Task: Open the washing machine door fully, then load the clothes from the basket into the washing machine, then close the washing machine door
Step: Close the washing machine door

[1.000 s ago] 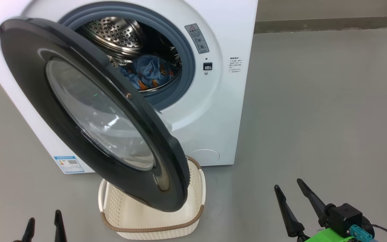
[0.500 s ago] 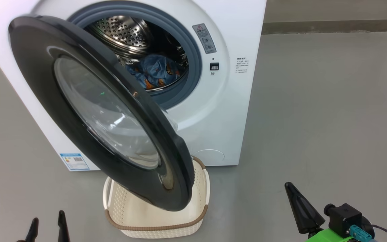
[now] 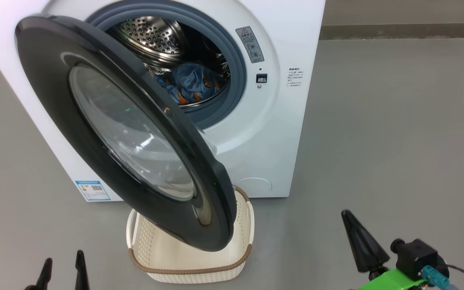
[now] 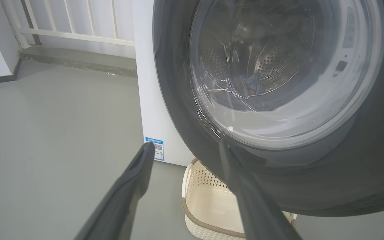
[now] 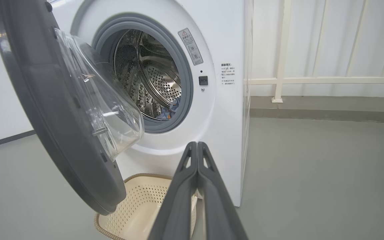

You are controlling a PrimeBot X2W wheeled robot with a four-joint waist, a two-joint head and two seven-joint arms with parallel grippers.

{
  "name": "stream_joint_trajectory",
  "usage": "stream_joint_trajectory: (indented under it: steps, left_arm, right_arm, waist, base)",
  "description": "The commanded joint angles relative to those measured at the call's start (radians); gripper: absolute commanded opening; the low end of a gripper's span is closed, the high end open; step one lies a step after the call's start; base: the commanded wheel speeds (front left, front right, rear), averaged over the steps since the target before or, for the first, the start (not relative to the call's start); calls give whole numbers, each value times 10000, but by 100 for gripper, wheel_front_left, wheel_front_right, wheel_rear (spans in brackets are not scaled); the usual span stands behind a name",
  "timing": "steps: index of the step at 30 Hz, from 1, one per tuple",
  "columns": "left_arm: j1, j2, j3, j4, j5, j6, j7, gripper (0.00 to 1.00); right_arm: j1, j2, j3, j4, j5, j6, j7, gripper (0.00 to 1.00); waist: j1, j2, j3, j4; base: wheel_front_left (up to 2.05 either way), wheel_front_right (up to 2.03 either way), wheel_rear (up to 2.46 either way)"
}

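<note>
Right gripper (image 5: 197, 144): fingers just snapped together, holding nothing.
Left gripper (image 4: 185, 144): fingers parted, empty.
Round black-rimmed glass door (image 3: 131, 133): half open.

a bare laundry corner: washer (image 5: 225, 133) on grey floor (image 5: 312, 173), white railing (image 5: 312, 80) beyond the right gripper (image 5: 197, 145).

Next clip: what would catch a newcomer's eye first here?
The washing machine door, big and black-rimmed, hangs open across the head view's middle, above the basket on the floor. Behind it, blue printed clothes lie in the steel drum. At the bottom, the right gripper is shut and the left gripper open.
</note>
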Motion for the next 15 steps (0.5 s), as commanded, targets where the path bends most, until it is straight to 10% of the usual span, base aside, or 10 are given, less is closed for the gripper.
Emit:
stream_joint_trajectory:
  steps: [1, 15]
  left_arm:
    - [-171, 111, 270, -303, 64, -24, -107, 100]
    - [-244, 111, 100, -293, 152, -24, -107, 100]
  right_arm:
    - [-424, 27, 218, -462, 87, 62, -48, 0]
    - [-3467, 241, 1890, -4158, 252, 62, -48, 0]
  waist:
    - [0, -1, 14, 11]
    - [0, -1, 199, 186]
  base:
    - [0, 0, 0]
    - [0, 0, 0]
